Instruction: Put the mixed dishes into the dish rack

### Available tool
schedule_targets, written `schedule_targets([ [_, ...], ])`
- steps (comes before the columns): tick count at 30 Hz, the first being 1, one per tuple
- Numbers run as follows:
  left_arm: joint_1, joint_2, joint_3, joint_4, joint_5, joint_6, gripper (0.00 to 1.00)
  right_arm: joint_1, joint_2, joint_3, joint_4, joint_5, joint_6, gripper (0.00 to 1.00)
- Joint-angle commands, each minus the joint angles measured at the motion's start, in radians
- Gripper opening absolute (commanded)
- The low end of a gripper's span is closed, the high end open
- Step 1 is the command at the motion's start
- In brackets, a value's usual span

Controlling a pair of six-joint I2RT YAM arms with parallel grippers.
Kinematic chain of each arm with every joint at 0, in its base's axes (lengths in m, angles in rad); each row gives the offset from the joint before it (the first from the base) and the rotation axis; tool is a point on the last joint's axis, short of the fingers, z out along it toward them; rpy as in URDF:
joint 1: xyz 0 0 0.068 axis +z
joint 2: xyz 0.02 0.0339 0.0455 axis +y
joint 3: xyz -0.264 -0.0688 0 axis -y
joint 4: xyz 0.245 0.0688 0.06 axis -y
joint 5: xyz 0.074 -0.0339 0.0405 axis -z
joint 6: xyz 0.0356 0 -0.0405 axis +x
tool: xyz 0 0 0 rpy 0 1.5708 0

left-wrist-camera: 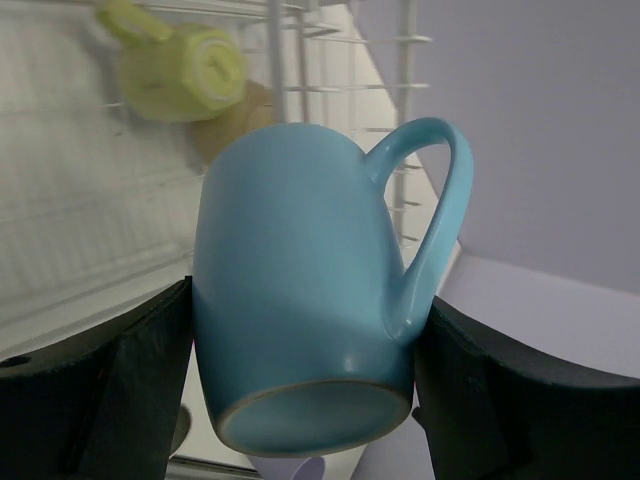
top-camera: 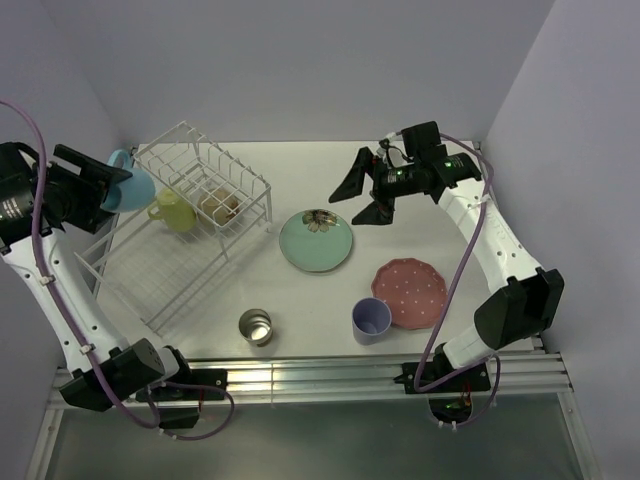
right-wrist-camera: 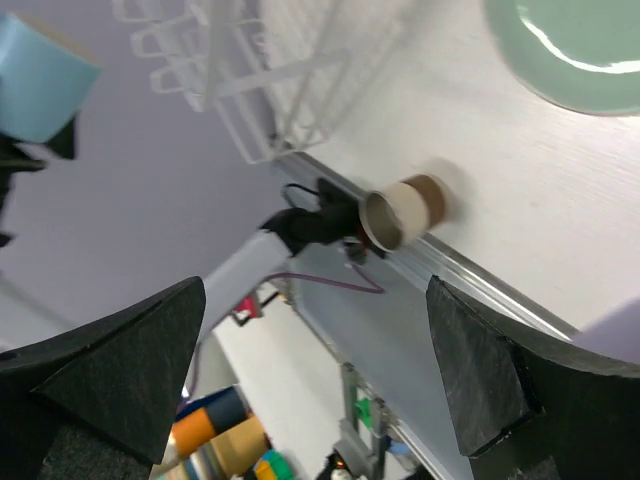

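From above, we see the left gripper (top-camera: 113, 182) raised over the far left corner of the rack (top-camera: 150, 265), its fingers closed around a blue mug (top-camera: 131, 187) that hangs in the air, clear of the wires. A yellow mug (top-camera: 174, 211) lies on the rack's lower tray, and a bowl (top-camera: 220, 206) sits just beside it under the raised tier. On the table (top-camera: 300, 175) a green plate (top-camera: 316, 240) lies right of the rack. A pink plate (top-camera: 410, 292) lies nearer the arms, with a purple cup (top-camera: 371, 320) touching its left edge and a metal cup (top-camera: 256, 326) standing well left of that. The right gripper (top-camera: 362, 196) hovers above the table beyond the green plate, spread wide and holding nothing. In the left wrist view, we see the blue mug (left-wrist-camera: 300, 300) clamped between the two dark fingers (left-wrist-camera: 110, 390), its base toward the camera and its handle to the right; the yellow mug (left-wrist-camera: 185, 68) and rack wires (left-wrist-camera: 275, 60) lie behind it. In the right wrist view, the fingers (right-wrist-camera: 120, 370) stand far apart with nothing held between them, and we can make out the metal cup (right-wrist-camera: 405, 212), an edge of the green plate (right-wrist-camera: 570, 55) and a corner of the rack (right-wrist-camera: 250, 90).
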Motion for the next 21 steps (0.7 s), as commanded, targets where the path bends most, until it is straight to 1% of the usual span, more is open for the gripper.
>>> schedule_targets([
  [1, 0.040, -0.014, 0.095, -0.113, -0.111, 0.067, 0.00, 0.001, -0.018, 0.023, -0.166, 0.128, -0.172, 0.99],
  [2, 0.049, 0.008, 0.099, -0.152, -0.122, 0.075, 0.00, 0.001, -0.021, 0.021, -0.177, 0.143, -0.183, 0.99],
  [5, 0.049, 0.025, 0.064, -0.187, -0.142, 0.069, 0.00, 0.001, -0.030, 0.009, -0.194, 0.171, -0.202, 0.99],
  [10, 0.049, 0.023, -0.098, -0.187, -0.150, 0.043, 0.00, 0.001, -0.035, -0.003, -0.209, 0.194, -0.211, 0.98],
  [15, 0.048, 0.002, -0.273, -0.128, -0.134, 0.018, 0.00, 0.001, -0.052, -0.025, -0.234, 0.243, -0.225, 0.98],
  [21, -0.003, 0.005, -0.383, -0.038, -0.154, -0.023, 0.00, -0.001, -0.068, -0.040, -0.269, 0.287, -0.243, 0.98],
])
